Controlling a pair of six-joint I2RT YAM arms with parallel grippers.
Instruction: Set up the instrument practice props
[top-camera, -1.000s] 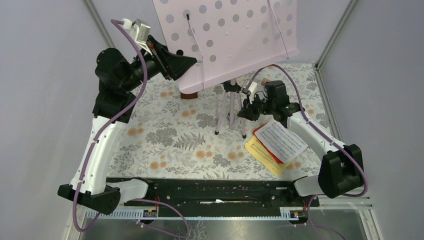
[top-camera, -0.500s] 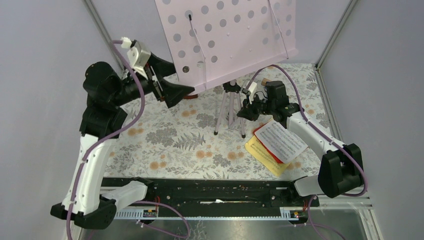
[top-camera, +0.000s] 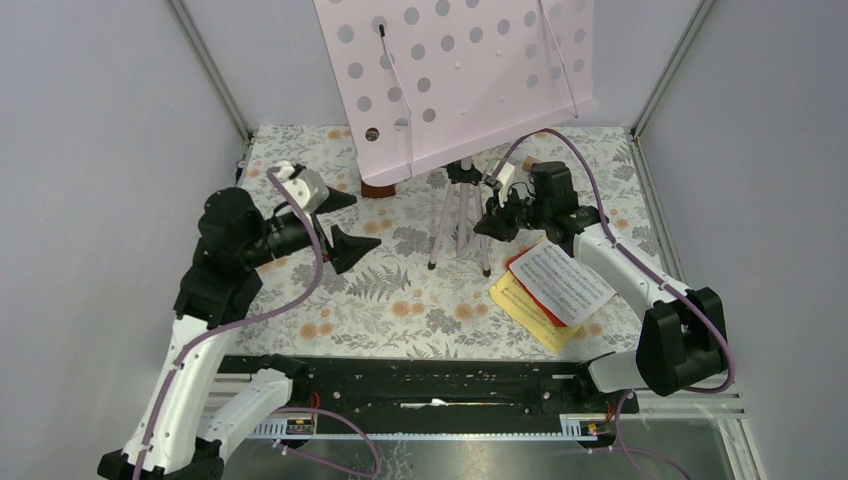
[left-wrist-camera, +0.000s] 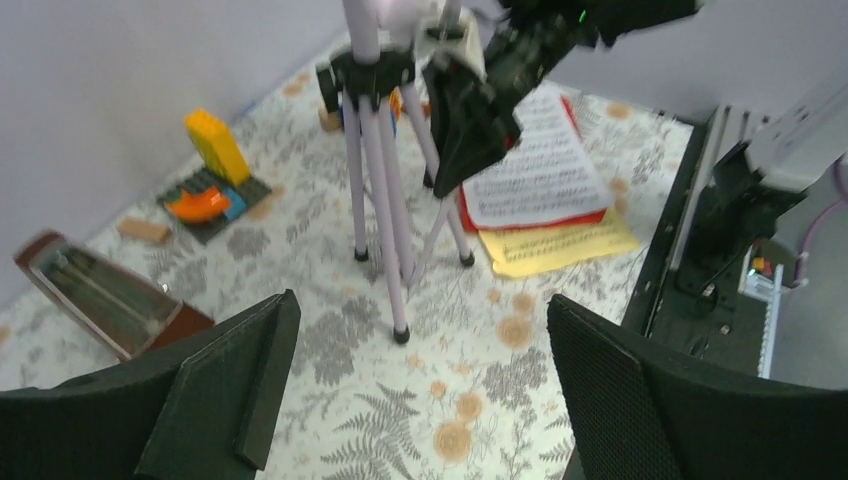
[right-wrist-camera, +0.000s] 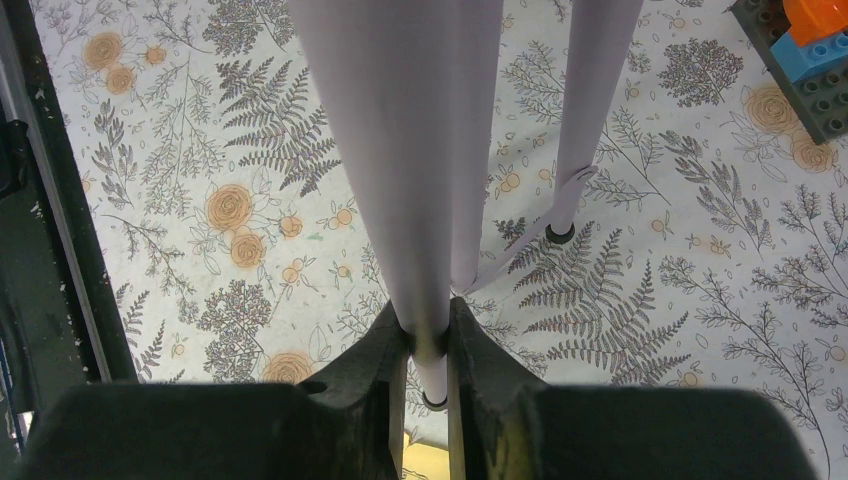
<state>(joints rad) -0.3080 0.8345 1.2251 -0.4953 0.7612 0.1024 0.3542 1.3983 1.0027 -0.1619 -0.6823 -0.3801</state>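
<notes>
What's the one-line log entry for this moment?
left fingers: open, empty | right fingers: shut on tripod leg | panel: atop tripod | pages: stacked beside tripod

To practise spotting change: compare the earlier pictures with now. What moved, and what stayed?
The left gripper let go of the pink panel, its jaws opening wide, and drew back down toward its base. The right gripper stayed clamped on the tripod leg; the sheet-music pages did not move.

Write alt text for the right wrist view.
The right gripper is shut on a lilac tripod leg. A second leg stands on the floral cloth beyond, with toy blocks at the top right corner.
</notes>
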